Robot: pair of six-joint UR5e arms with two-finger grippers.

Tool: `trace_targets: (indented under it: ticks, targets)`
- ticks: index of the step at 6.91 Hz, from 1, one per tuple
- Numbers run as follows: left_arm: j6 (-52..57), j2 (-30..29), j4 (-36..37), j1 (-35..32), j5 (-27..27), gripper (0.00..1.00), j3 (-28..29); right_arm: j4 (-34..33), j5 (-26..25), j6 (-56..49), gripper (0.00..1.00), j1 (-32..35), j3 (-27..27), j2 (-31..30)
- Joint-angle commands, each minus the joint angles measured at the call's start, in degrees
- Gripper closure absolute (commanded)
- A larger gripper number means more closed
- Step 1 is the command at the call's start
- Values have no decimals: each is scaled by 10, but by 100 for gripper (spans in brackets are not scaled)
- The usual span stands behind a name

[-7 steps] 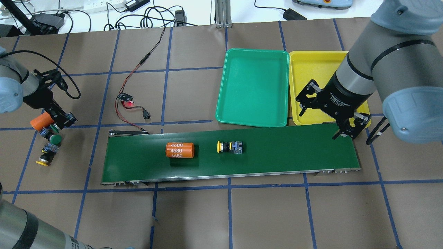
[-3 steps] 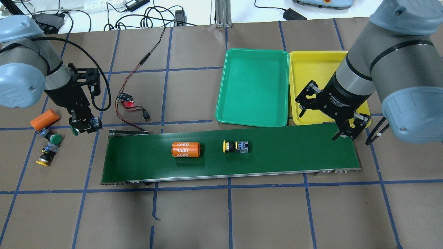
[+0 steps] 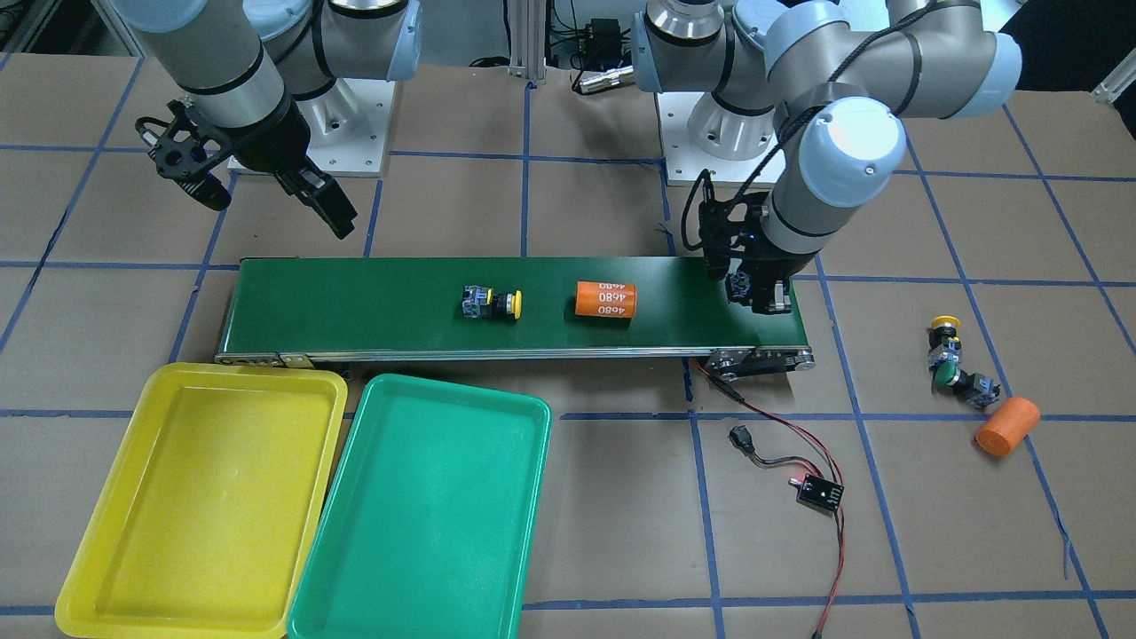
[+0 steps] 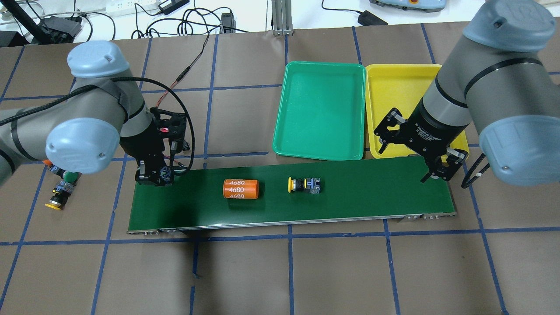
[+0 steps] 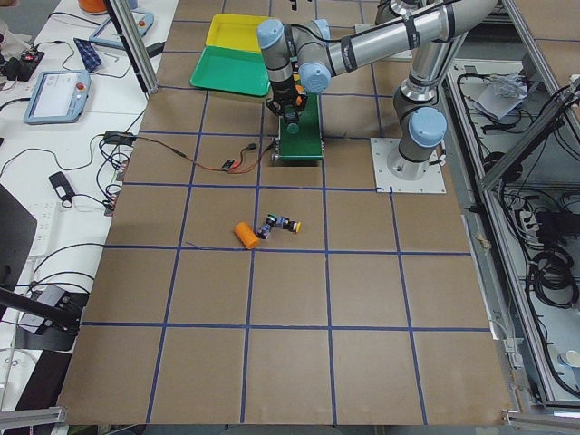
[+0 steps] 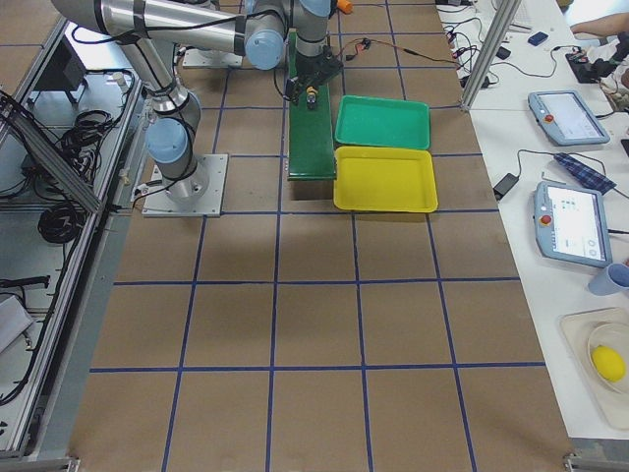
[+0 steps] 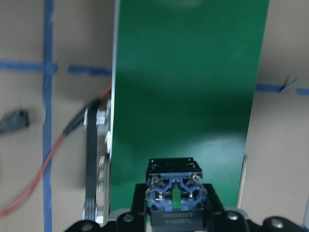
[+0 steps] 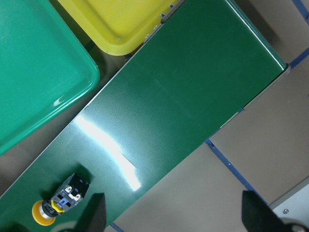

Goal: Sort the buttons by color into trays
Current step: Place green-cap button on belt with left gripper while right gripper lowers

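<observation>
Over the left end of the belt (image 4: 350, 201), a button (image 7: 175, 193) is gripped by the left gripper (image 4: 155, 177), clenched on its black contact block; cap colour can't be told. The feeding step is judged to be in hand: next, the button needs to be lowered onto the belt & let go, clear of the orange cylinder (image 4: 240, 189). Mid-belt, a yellow-capped button (image 4: 303, 185) is lying on its side, well short of the right gripper (image 4: 402, 162), which is spread wide & empty above the belt's right end, beside the yellow tray (image 4: 393, 74). No button is seen in it or the green tray (image 4: 319, 105). Two more buttons (image 3: 948, 355) lie on the counter (image 4: 262, 271).
</observation>
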Motion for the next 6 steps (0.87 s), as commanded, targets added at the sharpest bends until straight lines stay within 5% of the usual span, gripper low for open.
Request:
trace_targets:
  ticks: [1,2,3,6]
  targets:
    - [-1,10,94,-24,0,87,-73,-4,-2,5,0,0,-4,1]
    - [4,8,110,-20,-3,31,-85,-4,1,3,0,0,0,2]
    - [-5,1,111,-16,-5,6,-77,-5,1,6,0,0,1,2]
    - [-23,11,114,91,-14,0,-64,-7,10,85,0,2,24,9]
